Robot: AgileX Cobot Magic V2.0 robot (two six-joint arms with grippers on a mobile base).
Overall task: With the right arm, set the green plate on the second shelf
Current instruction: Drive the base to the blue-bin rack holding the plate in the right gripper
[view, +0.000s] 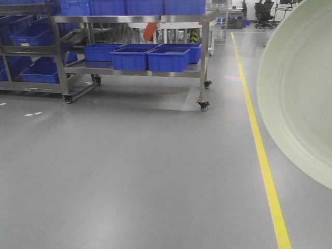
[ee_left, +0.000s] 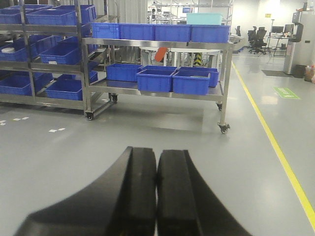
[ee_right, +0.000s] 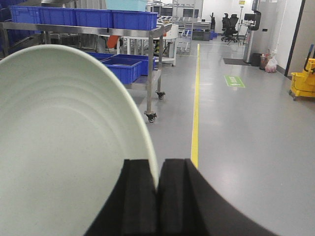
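The green plate (ee_right: 64, 142) is held on edge, its pale ringed inside filling the left of the right wrist view. My right gripper (ee_right: 157, 169) is shut on its rim, one black finger on each side. In the front view the same green plate (view: 301, 88) hangs in the air at the right edge; the gripper itself is out of that frame. My left gripper (ee_left: 157, 160) is shut with nothing between its pads, pointing over the bare grey floor. A steel shelf cart (view: 205, 46) on castors stands ahead, its shelves loaded with blue bins (view: 167, 58).
A yellow floor line (view: 262, 150) runs forward on the right. More steel racks with blue bins (view: 31, 36) stand at the left. Office chairs (view: 264, 13) sit far back. A yellow mop bucket (ee_right: 303, 82) is at the far right of the right wrist view.
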